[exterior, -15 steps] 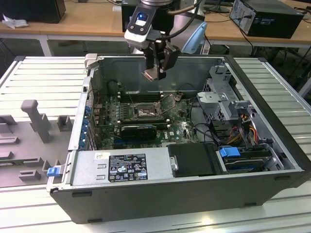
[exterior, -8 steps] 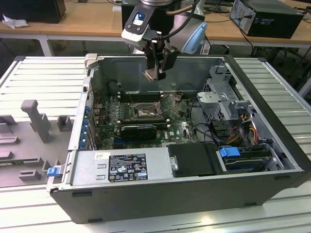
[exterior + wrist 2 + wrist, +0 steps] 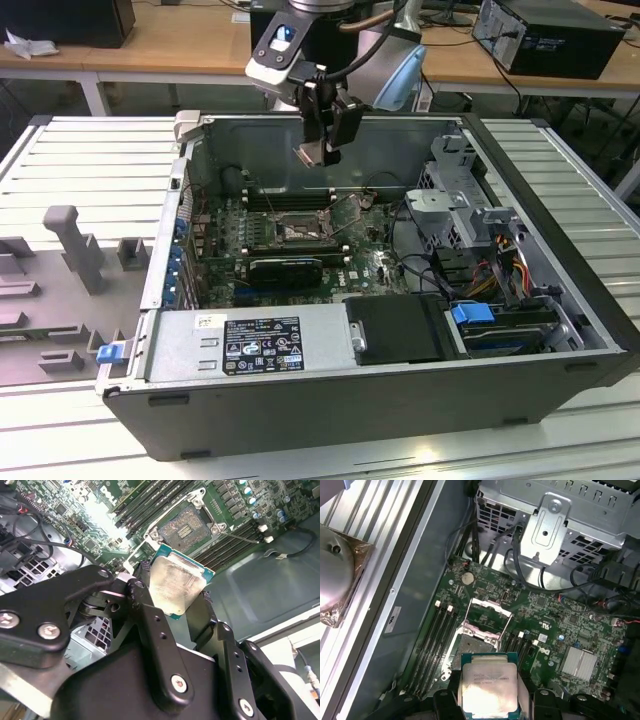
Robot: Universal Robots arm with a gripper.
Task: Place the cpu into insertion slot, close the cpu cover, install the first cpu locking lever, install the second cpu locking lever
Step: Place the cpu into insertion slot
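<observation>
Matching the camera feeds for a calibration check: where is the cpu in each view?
Exterior view: the cpu hangs above the open case, over the far part of the motherboard.
Second wrist view: the cpu is mid-picture, close to the camera, silvery top showing.
First wrist view: the cpu is in the foreground, printed top facing the camera.
Shared landmark: the insertion slot, empty, lies beyond the cpu in both wrist views.

A computer-assembly lab: an open computer case (image 3: 400, 400) on a slatted metal bench (image 3: 90, 160), wooden desks (image 3: 180, 45) and another computer (image 3: 550, 40) behind it.
</observation>
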